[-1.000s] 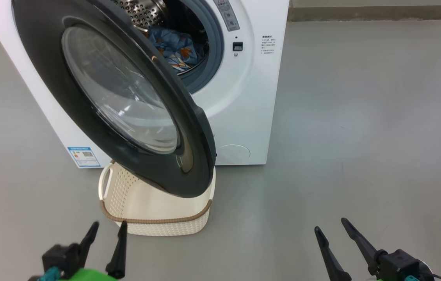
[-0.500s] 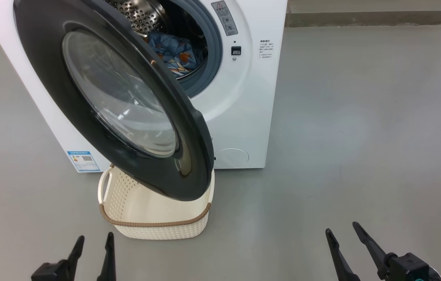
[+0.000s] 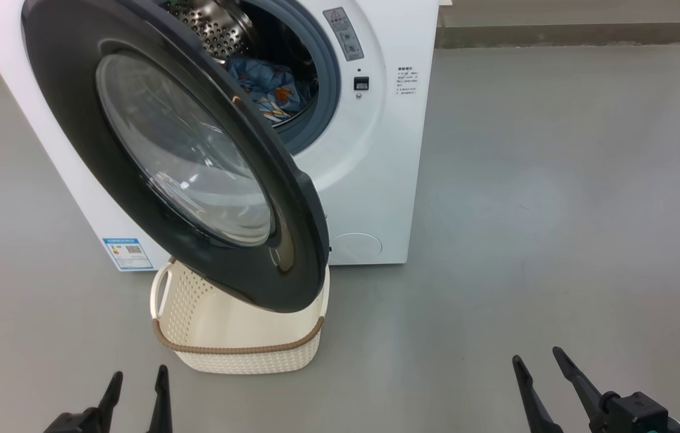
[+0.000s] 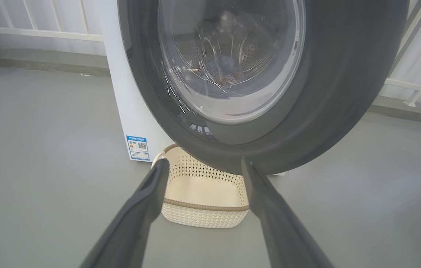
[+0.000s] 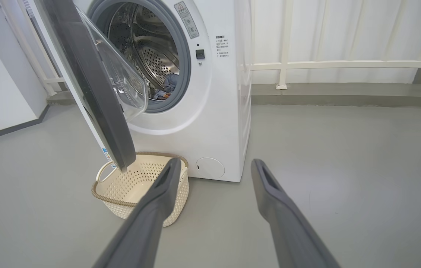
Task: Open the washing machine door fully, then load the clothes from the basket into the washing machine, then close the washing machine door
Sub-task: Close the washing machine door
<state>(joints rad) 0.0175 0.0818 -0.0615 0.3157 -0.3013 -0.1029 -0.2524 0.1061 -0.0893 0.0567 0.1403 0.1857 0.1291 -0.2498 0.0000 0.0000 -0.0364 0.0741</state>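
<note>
The washing machine [image 3: 376,180] stands on the grey floor [image 3: 526,210] with the washing machine door [image 3: 75,120] swung out from its left side, standing at an angle to the front. Its clear bulging window [image 3: 183,150] faces the robot. Past the door's right edge the steel drum [image 3: 207,24] and grey-blue gasket [image 3: 323,90] show, and the clothes [image 3: 268,90], light-blue fabric with orange-brown print, lie low inside the drum.

The basket [image 3: 244,355] sits on the floor just in front of the machine, right under the door's lower edge, which overhangs its back half. Its pale bottom shows in the left wrist view [image 4: 203,193]. A blue label sticker [image 3: 127,253] is low on the machine's front beside the basket, and the round service flap [image 3: 356,247] is at its lower right.

The left gripper [image 3: 140,371] hangs near the basket's front, jaws parted and holding nothing. The right gripper [image 3: 536,355] is well apart over the floor, jaws likewise spread and free.
</note>
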